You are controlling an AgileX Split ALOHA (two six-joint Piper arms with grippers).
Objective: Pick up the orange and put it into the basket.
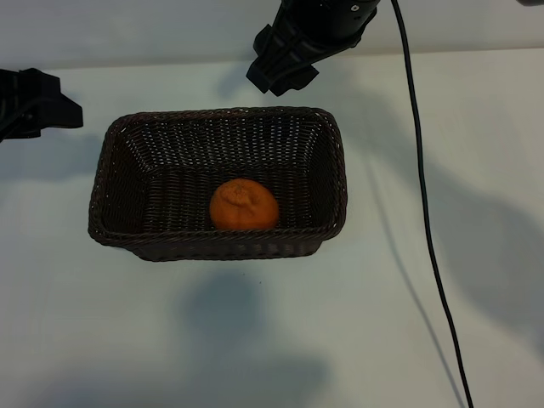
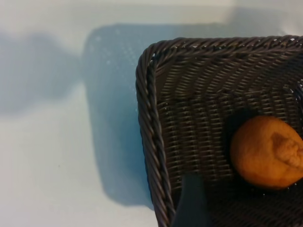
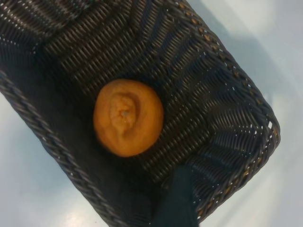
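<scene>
A pale, bare table (image 1: 476, 340) fills the room's working space, with a thin black cable (image 1: 422, 195) trailing across its right side. On it sits the basket (image 1: 342, 183), and the orange (image 1: 244, 205) lies inside on the woven floor, close to the long wall facing me, stem bump upward.

The right gripper (image 1: 283, 61) hangs above the basket's far rim with nothing between its fingers; the orange lies below and well clear of them. Its fingers look spread, though one dark fingertip (image 3: 176, 198) is all its own camera shows, so I can't be certain how wide they stand. The left gripper (image 1: 38, 106) is parked off the basket's left end, fingers held apart and empty, one fingertip (image 2: 191, 203) showing over the basket's corner, the orange further in beyond it.

To my eye the placing is done and this is the release-and-withdraw stage. What remains is for the right arm to lift straight away without catching the braided rim.
</scene>
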